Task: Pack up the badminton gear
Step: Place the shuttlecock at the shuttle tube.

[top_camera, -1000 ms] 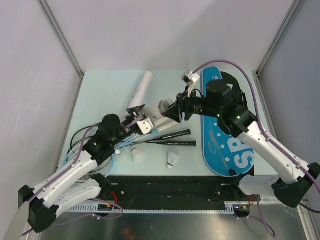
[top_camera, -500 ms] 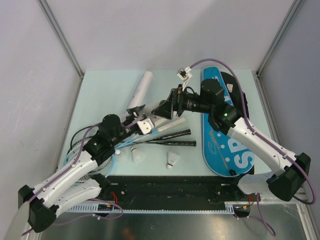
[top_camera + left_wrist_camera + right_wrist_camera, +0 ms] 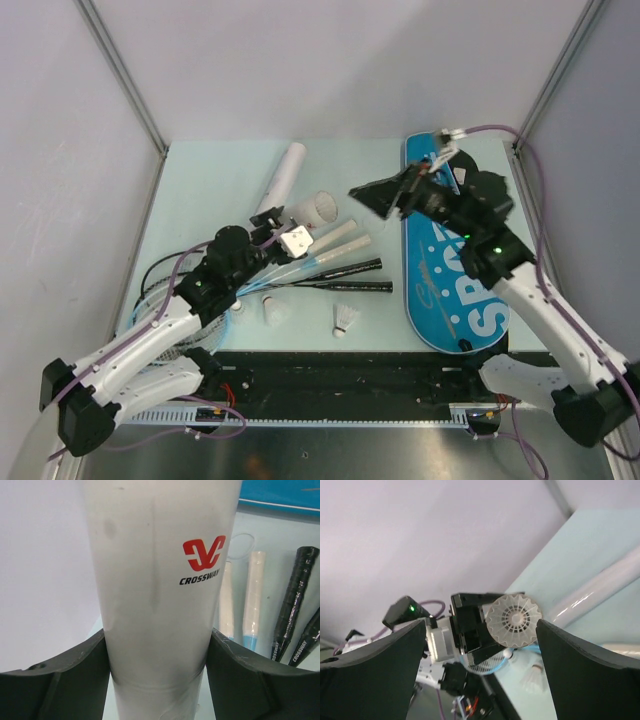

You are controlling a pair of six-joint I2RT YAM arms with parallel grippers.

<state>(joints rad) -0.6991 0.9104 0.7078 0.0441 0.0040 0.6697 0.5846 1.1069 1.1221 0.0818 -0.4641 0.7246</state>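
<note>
The left gripper held a tube, mouth aimed far-right toward the wide-open, empty right gripper.

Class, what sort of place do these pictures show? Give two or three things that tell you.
Most likely a robotics lab test cell: two robot arms bolted at a table's near edge, plain panel walls closing it in, and badminton gear laid out, one white tube in the left gripper.
</note>
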